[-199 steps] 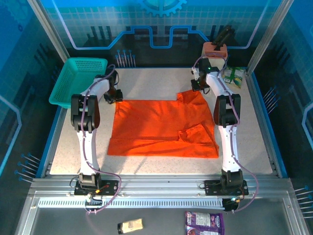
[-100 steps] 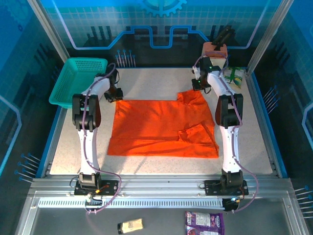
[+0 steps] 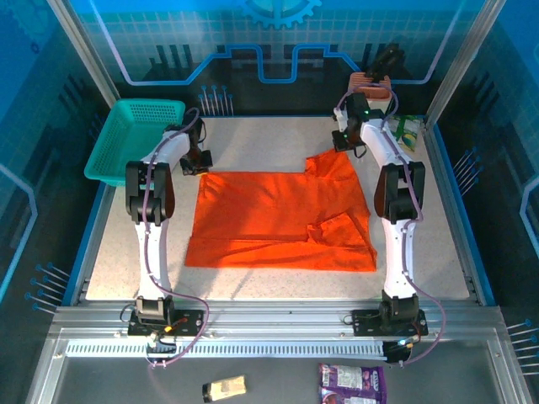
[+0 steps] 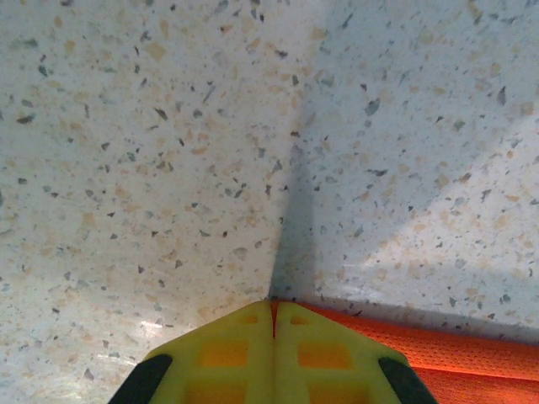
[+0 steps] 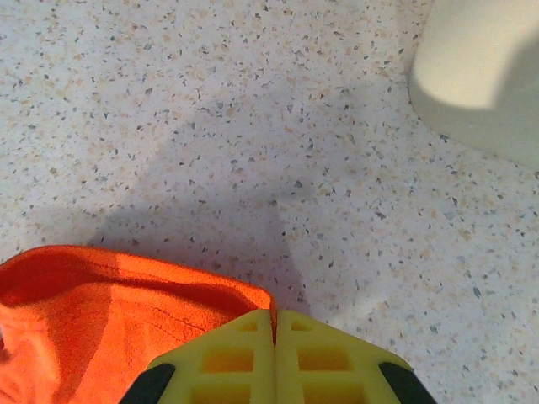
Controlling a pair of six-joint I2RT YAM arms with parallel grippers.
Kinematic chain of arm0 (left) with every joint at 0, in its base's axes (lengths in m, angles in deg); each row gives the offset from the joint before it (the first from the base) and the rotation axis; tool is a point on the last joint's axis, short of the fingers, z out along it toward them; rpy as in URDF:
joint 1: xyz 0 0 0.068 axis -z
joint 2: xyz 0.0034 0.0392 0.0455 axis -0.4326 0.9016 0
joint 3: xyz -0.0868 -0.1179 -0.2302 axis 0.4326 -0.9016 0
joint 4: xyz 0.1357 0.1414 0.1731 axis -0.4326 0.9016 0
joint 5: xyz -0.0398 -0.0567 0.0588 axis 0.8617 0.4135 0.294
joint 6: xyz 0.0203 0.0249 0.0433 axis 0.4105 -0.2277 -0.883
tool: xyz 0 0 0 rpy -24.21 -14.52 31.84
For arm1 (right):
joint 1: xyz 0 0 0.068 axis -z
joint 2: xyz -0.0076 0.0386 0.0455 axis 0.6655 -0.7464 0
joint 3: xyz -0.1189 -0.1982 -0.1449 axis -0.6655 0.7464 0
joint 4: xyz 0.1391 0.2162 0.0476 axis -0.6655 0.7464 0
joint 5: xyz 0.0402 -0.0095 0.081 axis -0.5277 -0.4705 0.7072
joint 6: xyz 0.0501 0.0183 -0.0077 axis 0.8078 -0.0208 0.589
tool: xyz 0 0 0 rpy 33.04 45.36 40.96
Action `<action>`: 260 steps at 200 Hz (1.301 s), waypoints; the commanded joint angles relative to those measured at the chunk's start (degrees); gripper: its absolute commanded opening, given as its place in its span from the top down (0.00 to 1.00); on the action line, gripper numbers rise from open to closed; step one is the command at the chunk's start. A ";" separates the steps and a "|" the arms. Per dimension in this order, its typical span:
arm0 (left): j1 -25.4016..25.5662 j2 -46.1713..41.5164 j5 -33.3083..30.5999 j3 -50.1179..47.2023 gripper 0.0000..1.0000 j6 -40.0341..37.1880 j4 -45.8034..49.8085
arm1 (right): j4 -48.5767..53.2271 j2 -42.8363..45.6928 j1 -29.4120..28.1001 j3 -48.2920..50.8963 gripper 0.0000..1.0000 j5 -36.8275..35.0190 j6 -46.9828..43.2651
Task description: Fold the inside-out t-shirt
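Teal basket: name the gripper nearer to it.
Left. The left gripper is just right of the basket, at the t-shirt edge; the right gripper is across the table.

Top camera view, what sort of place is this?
Most likely a robot test cell in a lab: a speckled table fenced by an aluminium frame with blue panels, a left arm and right arm bolted at its near edge, and an orange t-shirt laid out on it.
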 commanded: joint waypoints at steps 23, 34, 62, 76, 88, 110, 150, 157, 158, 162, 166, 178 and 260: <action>0.06 -8.31 0.71 -5.55 1.00 1.92 -5.28 | -4.48 12.92 -0.53 8.87 1.00 1.67 1.64; 0.06 -9.80 0.74 -6.35 1.00 2.14 -5.77 | -5.07 15.43 -0.40 11.07 1.00 2.22 2.00; 0.10 -14.16 1.02 -10.75 1.00 3.17 -8.31 | -6.07 21.53 -0.24 17.76 1.00 3.33 2.68; 0.06 -16.68 1.01 -13.77 1.00 3.95 -9.95 | -6.74 24.65 -0.14 21.25 1.00 3.57 3.28; 0.06 -19.07 1.09 -16.51 1.00 4.55 -11.25 | -6.94 27.10 0.00 23.95 1.00 3.91 3.94; 0.05 -24.45 0.87 -22.84 1.00 5.78 -14.47 | -7.60 32.08 0.03 29.86 1.00 4.47 5.60; 0.07 -33.46 1.04 -34.30 1.00 8.35 -18.83 | -9.14 40.75 0.22 41.20 1.00 5.18 10.09; 0.07 -35.14 0.96 -36.26 1.00 8.81 -19.74 | -9.30 42.33 0.20 43.07 1.00 5.46 10.83; 0.06 -35.40 0.89 -36.64 1.00 8.82 -19.90 | -9.35 42.65 0.17 43.50 1.00 5.53 10.95; 0.06 -36.25 0.81 -38.00 1.00 9.06 -20.42 | -9.40 43.57 0.20 44.64 1.00 5.67 11.33; 0.06 -37.02 0.75 -39.17 1.00 9.16 -20.97 | -9.50 44.56 0.22 45.86 1.00 5.93 11.81; 0.06 -38.89 0.41 -41.66 1.00 9.33 -21.36 | -9.92 47.25 0.13 49.38 1.00 6.92 13.07; 0.14 -46.91 2.50 -54.16 1.00 11.11 -22.68 | -7.86 62.39 -0.05 66.45 1.00 9.73 21.63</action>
